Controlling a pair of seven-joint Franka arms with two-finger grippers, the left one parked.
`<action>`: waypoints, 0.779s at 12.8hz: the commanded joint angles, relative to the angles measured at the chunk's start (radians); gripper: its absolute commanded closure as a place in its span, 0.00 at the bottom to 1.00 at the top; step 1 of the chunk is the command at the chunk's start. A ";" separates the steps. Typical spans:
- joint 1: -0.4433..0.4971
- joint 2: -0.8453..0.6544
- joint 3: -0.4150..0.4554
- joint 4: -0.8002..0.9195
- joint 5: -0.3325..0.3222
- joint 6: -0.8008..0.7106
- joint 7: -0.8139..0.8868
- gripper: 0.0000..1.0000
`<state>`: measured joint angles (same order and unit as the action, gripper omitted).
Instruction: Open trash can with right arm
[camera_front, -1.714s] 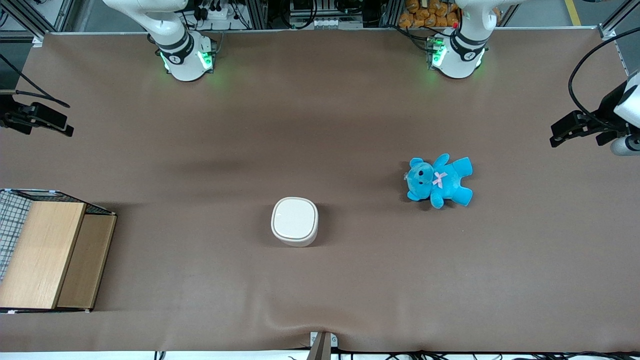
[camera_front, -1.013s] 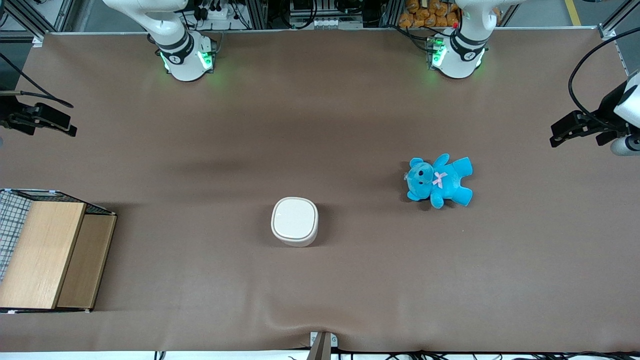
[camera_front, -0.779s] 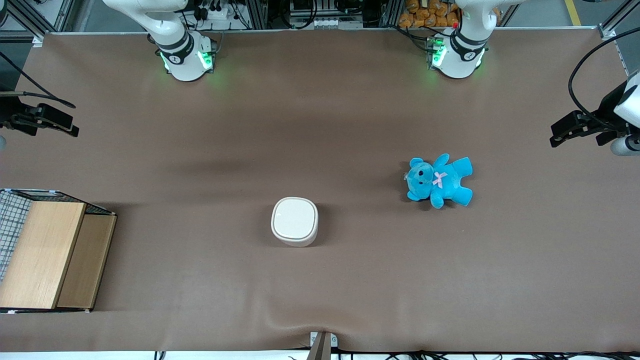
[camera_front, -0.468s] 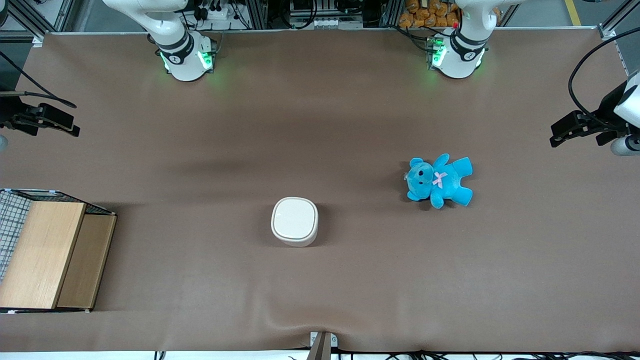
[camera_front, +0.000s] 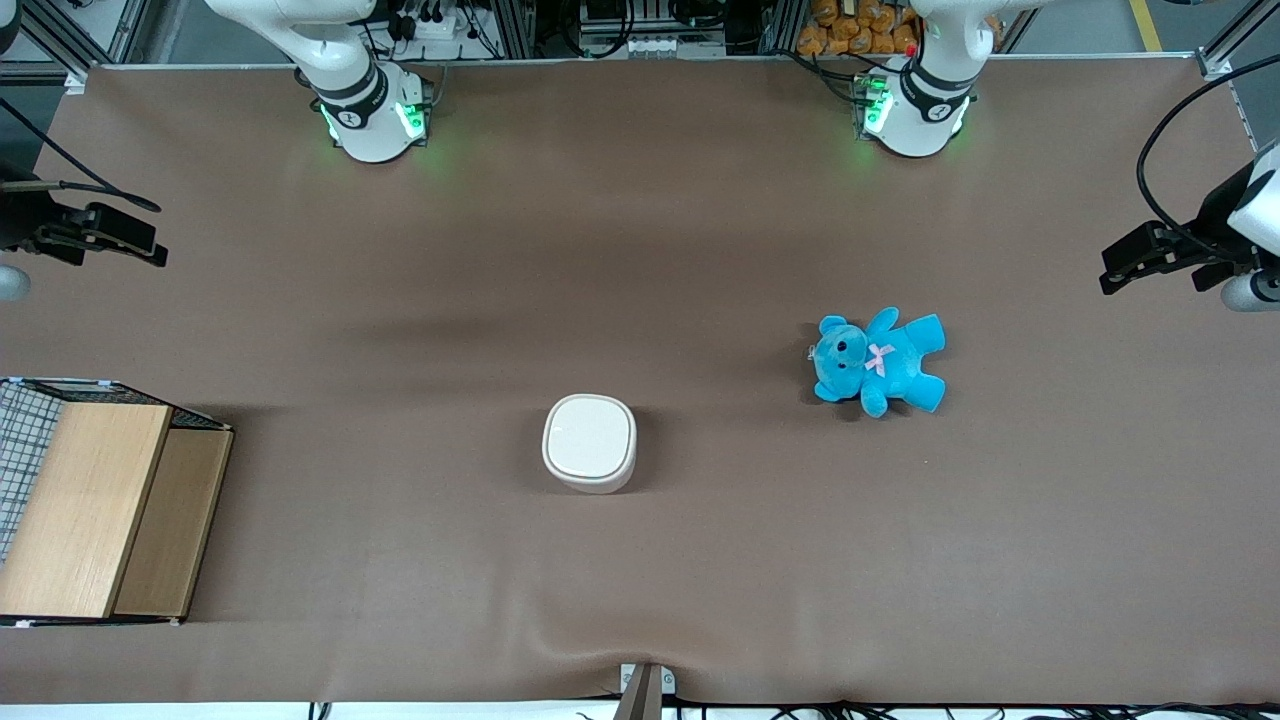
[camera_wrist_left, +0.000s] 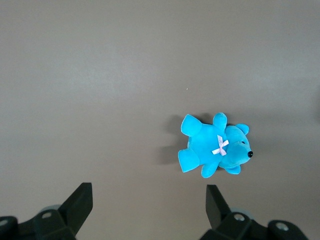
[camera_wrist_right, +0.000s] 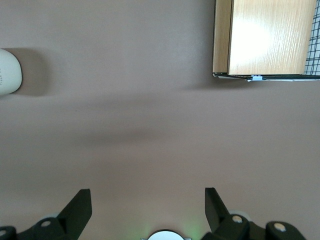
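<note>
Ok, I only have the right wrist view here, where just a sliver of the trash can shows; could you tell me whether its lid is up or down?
Observer: Down. In the front view the trash can has its lid lying flat, closed.
Operator: Thank you. And where is the claw relative to it?
Observer: The claw hangs at the working arm's end of the table, well apart from the can and farther from the front camera than the wooden box.
Operator: Is anything else out there?
Observer: A blue teddy lies toward the parked arm's end, apart from the can.
</note>
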<state>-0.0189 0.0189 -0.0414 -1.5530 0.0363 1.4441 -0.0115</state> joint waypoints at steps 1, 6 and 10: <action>0.007 0.012 -0.002 0.019 -0.001 -0.011 -0.001 0.00; 0.037 0.013 0.000 0.022 0.008 -0.004 0.002 0.00; 0.037 0.013 0.000 0.022 0.013 -0.005 0.002 0.00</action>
<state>0.0160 0.0218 -0.0376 -1.5530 0.0385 1.4459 -0.0110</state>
